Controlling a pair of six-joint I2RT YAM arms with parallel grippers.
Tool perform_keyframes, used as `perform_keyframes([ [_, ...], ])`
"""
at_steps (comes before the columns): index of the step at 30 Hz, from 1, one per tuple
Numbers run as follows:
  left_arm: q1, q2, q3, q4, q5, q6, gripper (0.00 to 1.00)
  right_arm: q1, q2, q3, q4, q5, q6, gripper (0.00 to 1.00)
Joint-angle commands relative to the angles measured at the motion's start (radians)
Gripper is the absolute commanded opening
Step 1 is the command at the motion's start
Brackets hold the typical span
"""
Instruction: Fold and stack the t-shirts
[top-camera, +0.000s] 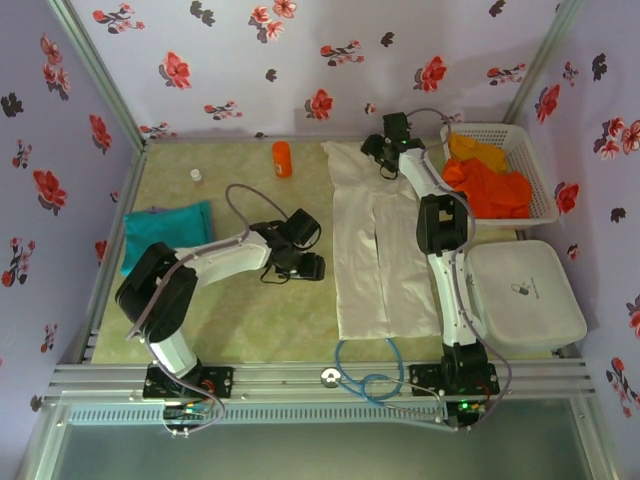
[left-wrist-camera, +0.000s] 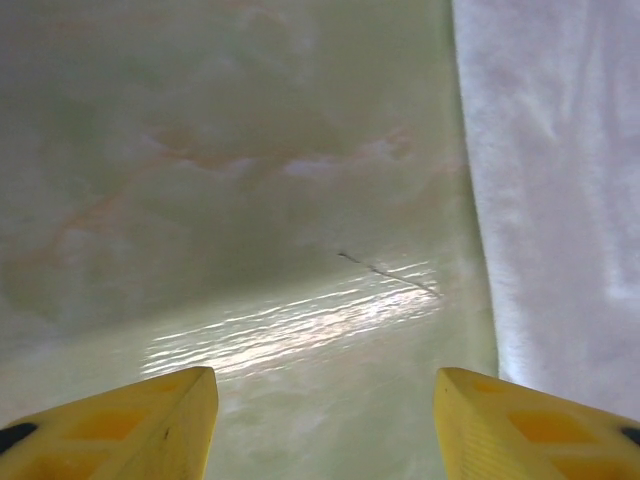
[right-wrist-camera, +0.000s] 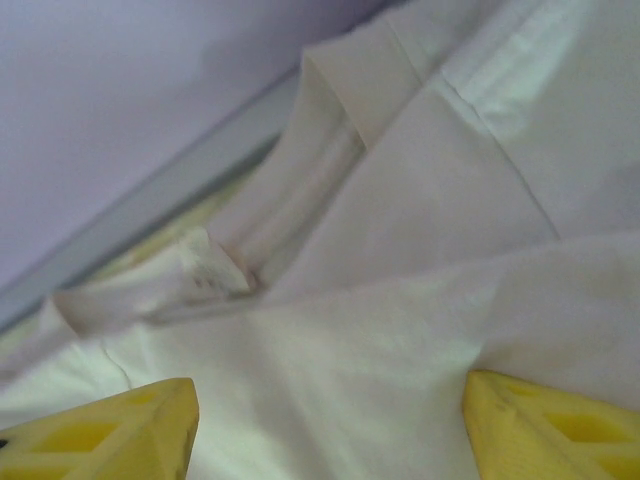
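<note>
A large white t-shirt (top-camera: 375, 240) lies flat down the middle of the table, folded lengthwise. Its collar and label (right-wrist-camera: 210, 270) show in the right wrist view. My right gripper (top-camera: 380, 152) hovers over the shirt's far end, open, and its yellow fingers (right-wrist-camera: 330, 430) stand wide above the cloth with nothing pinched. My left gripper (top-camera: 308, 264) is low over bare table just left of the shirt, open (left-wrist-camera: 325, 420), with the shirt's edge (left-wrist-camera: 560, 180) to its right. A folded teal t-shirt (top-camera: 165, 232) lies at the far left. Orange t-shirts (top-camera: 490, 185) are heaped in the basket.
The white lattice basket (top-camera: 538, 160) stands at the back right, with a white lidded box (top-camera: 525, 295) in front of it. An orange bottle (top-camera: 282, 158) and a small white bottle (top-camera: 196, 175) stand near the back wall. A blue cable (top-camera: 370, 375) loops at the near edge.
</note>
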Motion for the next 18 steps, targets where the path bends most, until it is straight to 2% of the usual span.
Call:
perform_keyframes([
  [1, -0.027, 0.03, 0.029, 0.036, 0.044, -0.045, 0.59, -0.008, 0.05, 0.032, 0.153, -0.051, 0.098, 0.71],
  [7, -0.082, 0.011, 0.002, 0.092, 0.111, -0.107, 0.59, -0.012, 0.032, 0.036, 0.197, -0.056, 0.096, 0.73],
  [11, -0.108, 0.003, -0.037, 0.14, 0.125, -0.148, 0.59, -0.008, -0.087, -0.124, 0.253, -0.082, 0.081, 0.76],
  [14, -0.111, 0.003, -0.069, 0.185, 0.141, -0.171, 0.6, 0.006, -0.196, -0.245, 0.286, -0.047, -0.001, 0.8],
  [18, -0.086, -0.004, -0.071, 0.197, 0.136, -0.157, 0.6, 0.017, -0.287, -0.281, 0.225, -0.03, -0.106, 0.87],
])
